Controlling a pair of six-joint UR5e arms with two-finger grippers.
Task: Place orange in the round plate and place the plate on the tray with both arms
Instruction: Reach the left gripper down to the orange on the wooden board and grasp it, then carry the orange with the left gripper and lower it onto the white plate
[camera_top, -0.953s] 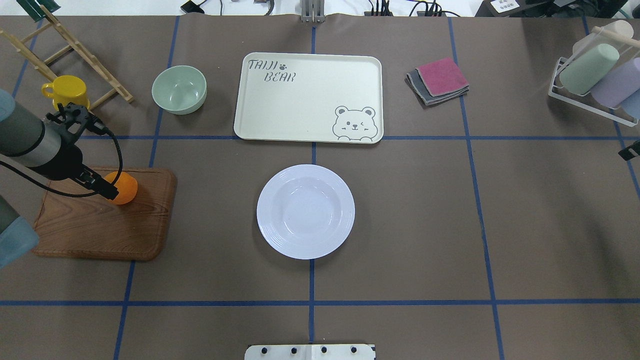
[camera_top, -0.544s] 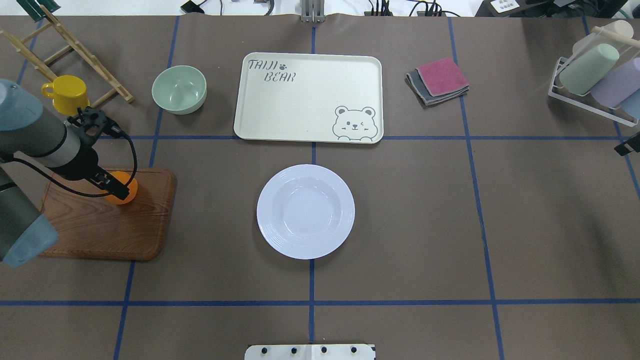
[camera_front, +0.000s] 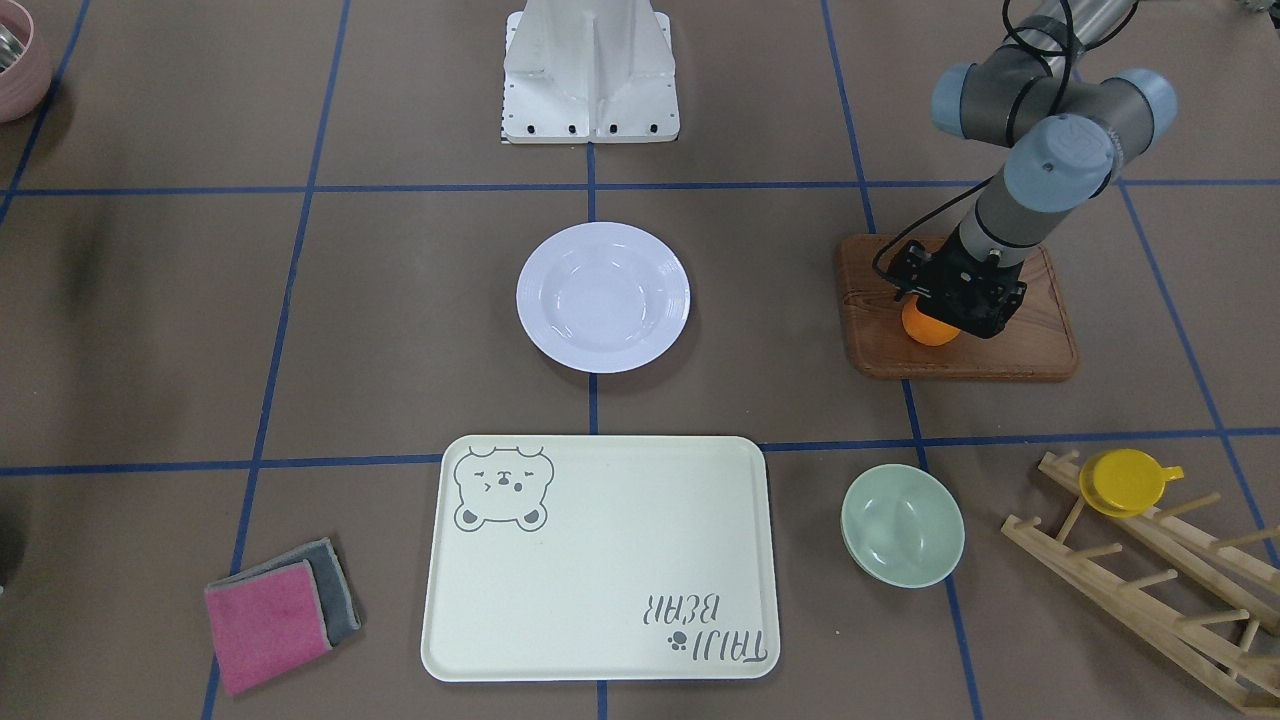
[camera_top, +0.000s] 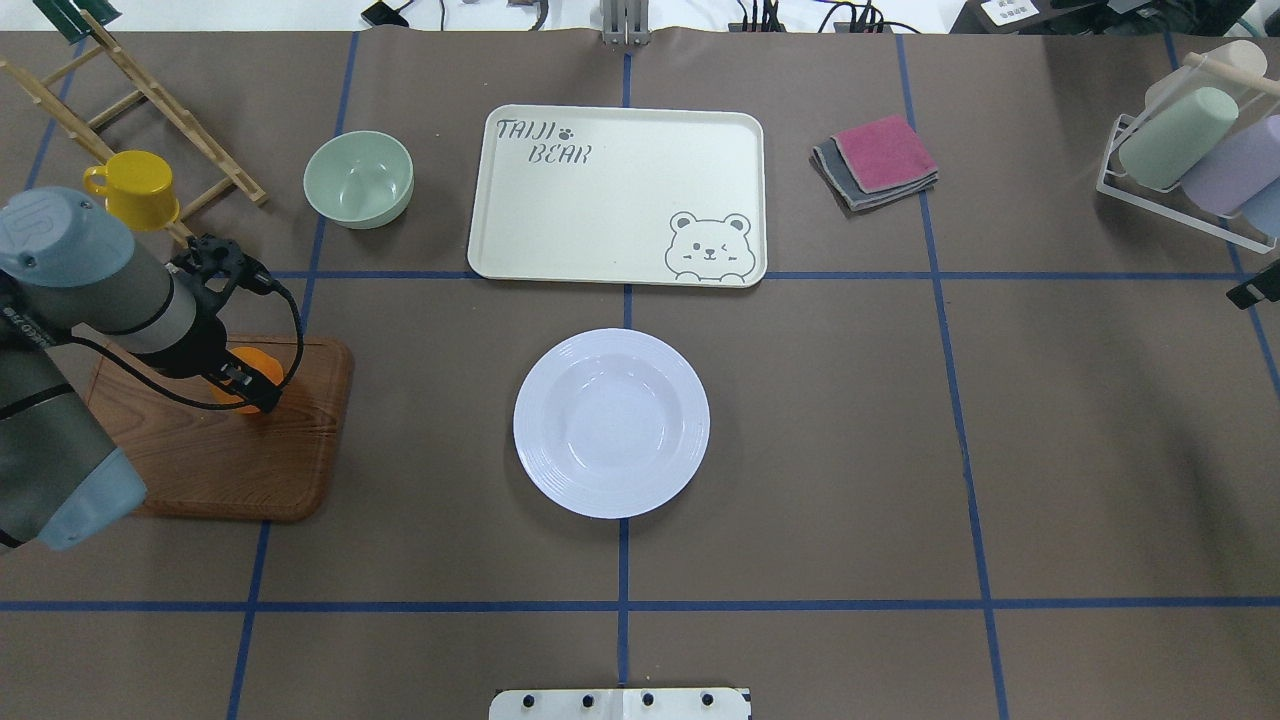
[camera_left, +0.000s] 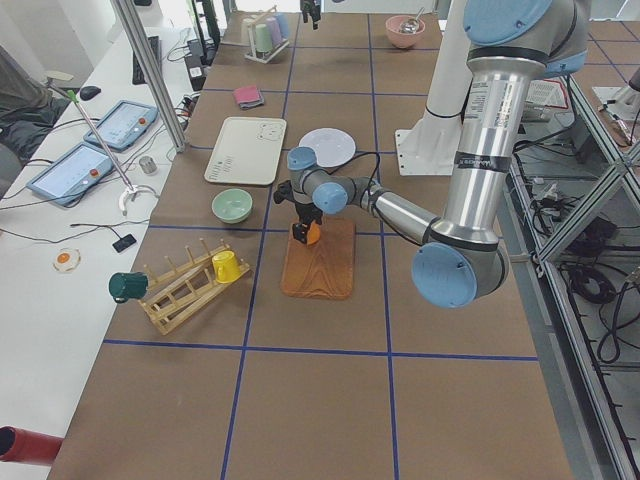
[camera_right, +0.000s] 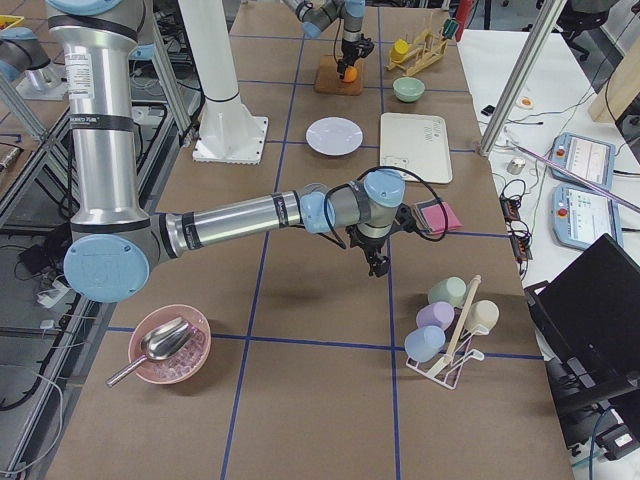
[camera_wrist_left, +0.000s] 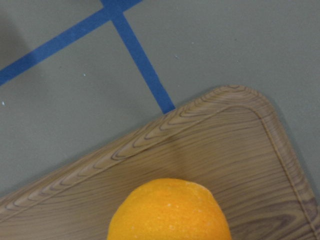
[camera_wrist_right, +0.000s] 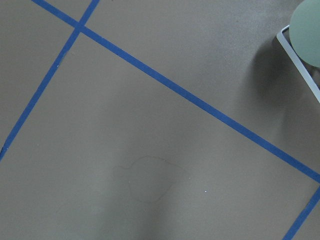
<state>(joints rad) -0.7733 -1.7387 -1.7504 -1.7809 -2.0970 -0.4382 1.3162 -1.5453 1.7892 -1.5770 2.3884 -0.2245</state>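
The brown bench (camera_top: 850, 450) is crossed by blue tape lines. The left arm (camera_top: 90, 300) reaches in over the bench's left end, and the right arm (camera_right: 240, 218) stretches toward its right end.

The tray (camera_top: 620, 190) lies flat at the middle of the far edge with nothing on it. The wooden board (camera_top: 200, 460) sits near the left end. The round plate (camera_top: 640, 440) rests at the bench's centre, between the tray and the robot-side edge, holding nothing and apart from both.

The left gripper (camera_top: 248, 388) points down onto the board's far part, its fingers on either side of the orange (camera_front: 928, 332). I cannot tell whether they are pressed against it. The orange rests on the board, well apart from the plate.

The right gripper (camera_right: 378, 264) hangs above bare bench near the cup rack (camera_right: 448, 325) at the right end. I cannot tell whether it is open or closed.

A pale-green bowl (camera_top: 358, 180) stands left of the tray, and folded cloths (camera_top: 878, 160) lie to its right.
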